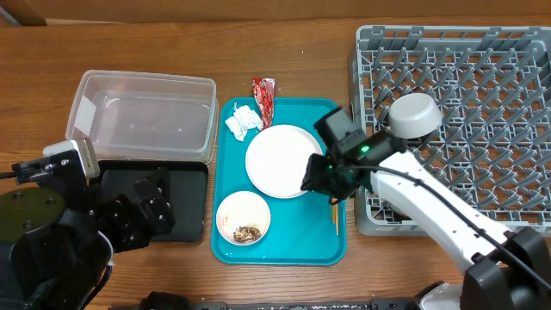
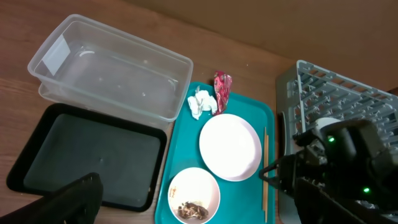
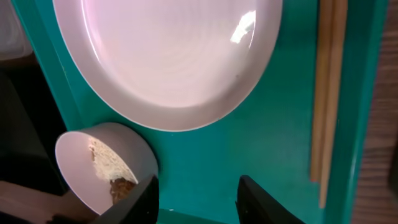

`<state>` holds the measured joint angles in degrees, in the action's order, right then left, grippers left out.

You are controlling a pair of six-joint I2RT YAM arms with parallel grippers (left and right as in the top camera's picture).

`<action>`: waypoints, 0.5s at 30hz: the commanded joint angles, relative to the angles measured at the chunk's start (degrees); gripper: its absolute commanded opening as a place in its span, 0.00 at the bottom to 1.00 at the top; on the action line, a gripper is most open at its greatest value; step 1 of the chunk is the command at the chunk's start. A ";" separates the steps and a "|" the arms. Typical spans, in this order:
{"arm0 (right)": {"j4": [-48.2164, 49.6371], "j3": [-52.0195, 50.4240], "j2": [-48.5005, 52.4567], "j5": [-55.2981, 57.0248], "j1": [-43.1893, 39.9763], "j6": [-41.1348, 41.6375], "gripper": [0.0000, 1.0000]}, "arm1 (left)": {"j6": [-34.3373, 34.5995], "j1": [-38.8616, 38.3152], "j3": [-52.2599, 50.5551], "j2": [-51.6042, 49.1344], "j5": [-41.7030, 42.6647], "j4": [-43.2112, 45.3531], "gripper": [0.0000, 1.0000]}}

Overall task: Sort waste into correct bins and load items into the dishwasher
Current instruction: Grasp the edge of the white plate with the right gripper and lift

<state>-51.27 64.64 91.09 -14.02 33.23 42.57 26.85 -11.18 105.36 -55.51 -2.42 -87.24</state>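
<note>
A white plate (image 1: 282,160) lies on the teal tray (image 1: 327,250), with a small white bowl (image 1: 244,217) holding brown and white food scraps (image 1: 249,232) in front of it. A red wrapper (image 1: 263,96) and a white tissue (image 1: 243,120) lie at the tray's far end. Wooden chopsticks (image 1: 336,217) lie along the tray's right edge. My right gripper (image 1: 315,177) is open and empty, low over the tray just in front of the plate (image 3: 168,56), between the bowl (image 3: 102,165) and the chopsticks (image 3: 326,93). My left gripper (image 1: 142,215) is open and empty over the black tray (image 1: 185,185).
The clear tub (image 1: 142,116) stands behind the black tray. The grey dish rack (image 1: 465,129) stands to the right of the teal tray, with a silvery-rimmed bowl (image 1: 415,114) upside down in it. My right arm reaches across the rack's near left corner.
</note>
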 commanded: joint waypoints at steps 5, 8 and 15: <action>3.85 -1.38 3.67 7.96 3.13 15.39 0.43 | -0.70 0.33 0.17 0.04 -0.96 0.11 1.00; 4.68 -1.38 6.43 8.83 3.17 19.15 0.44 | -0.70 0.33 0.17 0.04 -0.96 0.09 1.00; 9.70 -1.38 12.85 8.15 3.02 20.96 0.43 | -0.70 0.33 0.17 0.04 -0.96 0.09 1.00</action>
<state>-42.78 63.51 102.26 -6.68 36.18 61.25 26.85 -11.18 105.36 -55.51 -2.42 -87.24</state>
